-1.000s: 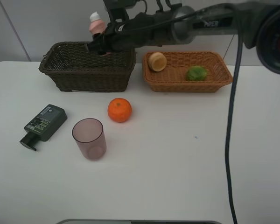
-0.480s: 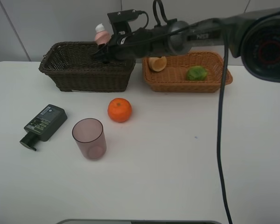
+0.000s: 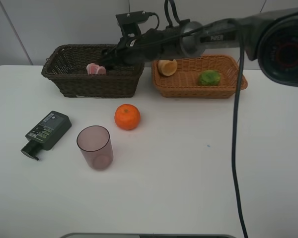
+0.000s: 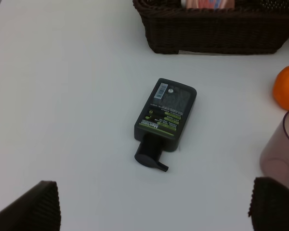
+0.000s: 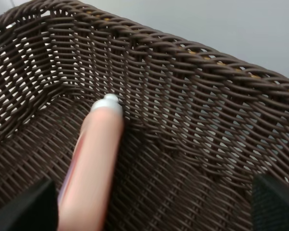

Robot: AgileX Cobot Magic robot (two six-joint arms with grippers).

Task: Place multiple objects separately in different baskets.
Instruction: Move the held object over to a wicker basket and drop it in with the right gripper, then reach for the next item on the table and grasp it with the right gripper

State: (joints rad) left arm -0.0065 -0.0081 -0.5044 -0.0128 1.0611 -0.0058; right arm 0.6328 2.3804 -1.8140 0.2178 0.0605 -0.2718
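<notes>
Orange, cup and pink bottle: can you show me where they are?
Orange [image 3: 127, 117], high view, its middle.
Cup [image 3: 95, 148], high view, its side.
Pink bottle [image 5: 89, 159], right wrist view, its body.

Plain white surface [image 3: 188, 173], matte, evenly lit with soft shadows. Behind it there's a pale grey wall [image 3: 49, 25] with thin panel seams.
</notes>
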